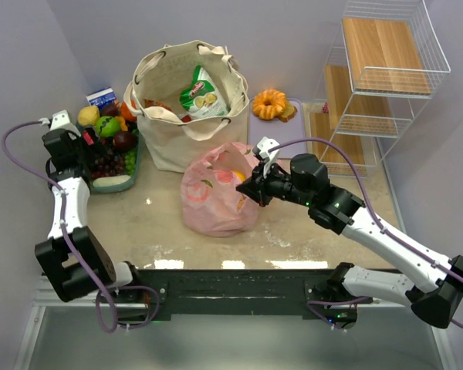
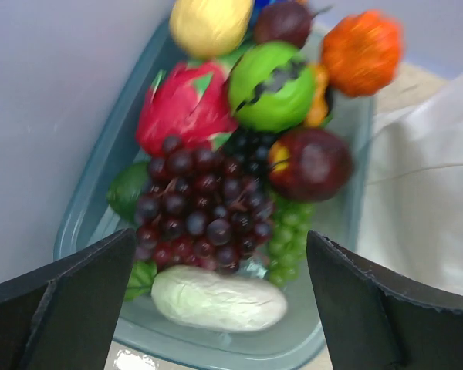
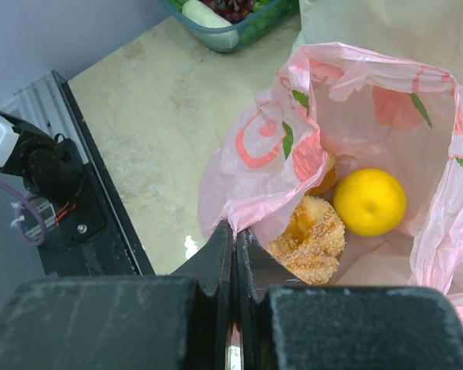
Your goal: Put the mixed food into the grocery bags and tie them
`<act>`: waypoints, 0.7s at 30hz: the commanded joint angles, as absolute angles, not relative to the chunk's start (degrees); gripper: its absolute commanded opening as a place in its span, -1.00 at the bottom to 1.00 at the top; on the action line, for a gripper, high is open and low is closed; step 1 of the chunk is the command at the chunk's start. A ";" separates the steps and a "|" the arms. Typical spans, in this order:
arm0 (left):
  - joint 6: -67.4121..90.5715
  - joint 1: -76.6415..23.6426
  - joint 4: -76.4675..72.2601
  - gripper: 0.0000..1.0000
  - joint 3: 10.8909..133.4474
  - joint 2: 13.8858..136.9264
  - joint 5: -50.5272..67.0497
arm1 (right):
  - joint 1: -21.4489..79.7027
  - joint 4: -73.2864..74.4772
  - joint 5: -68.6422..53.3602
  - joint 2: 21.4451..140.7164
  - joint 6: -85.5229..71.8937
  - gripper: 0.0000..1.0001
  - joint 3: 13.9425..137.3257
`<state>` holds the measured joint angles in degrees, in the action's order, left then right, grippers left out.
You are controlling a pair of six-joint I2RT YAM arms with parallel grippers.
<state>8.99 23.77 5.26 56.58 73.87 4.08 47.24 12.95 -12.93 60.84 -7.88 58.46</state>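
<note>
**A:** Why are your right fingers (image 3: 216, 266) parked at the mouth of the pink bag (image 3: 262, 154)?

**B:** You have them pressed flat together on a fold of its near rim. Pinching it there lifts the thin plastic, so the mouth gapes instead of slumping shut. That looks like a hold meant for loading or gathering the top.

**A:** And your left fingers (image 2: 69, 301)?

**B:** They are spread wide with nothing between them, hanging over the fruit tray (image 2: 92, 208) at the left edge of the counter (image 1: 139, 223). My guess is you are lining up on a piece of fruit, but you touch nothing there.

**A:** Where does the food sit?

**B:** Inside the pink bag lie a crumb-coated golden pastry (image 3: 312, 239) and a smooth yellow fruit (image 3: 370, 202), touching each other at the bottom. The bag is crinkled, translucent, printed with red fruit, and stands mid-counter, just in front of the canvas tote (image 1: 174, 131). The tote stands upright and open, with a green snack packet (image 1: 203, 94) poking up inside. The orange ring cake (image 1: 269, 102) lies outside, just right of the tote.

**A:** Anything tied?

**B:** No, both bags gape open.
</note>
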 commanded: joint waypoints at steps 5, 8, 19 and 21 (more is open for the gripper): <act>9.67 26.81 3.16 0.66 56.95 82.17 4.49 | 47.46 8.79 -13.62 58.10 -7.56 -1.00 56.69; 9.14 27.07 2.82 0.66 56.25 83.58 2.46 | 47.46 8.44 -13.71 56.96 -7.56 -1.00 55.99; 10.19 27.07 -1.04 0.36 58.53 93.33 10.45 | 47.46 7.21 -15.12 56.95 -8.09 -1.00 55.19; 10.81 27.07 -1.49 0.30 58.88 94.65 12.03 | 47.46 6.77 -15.38 57.39 -8.17 -1.00 55.20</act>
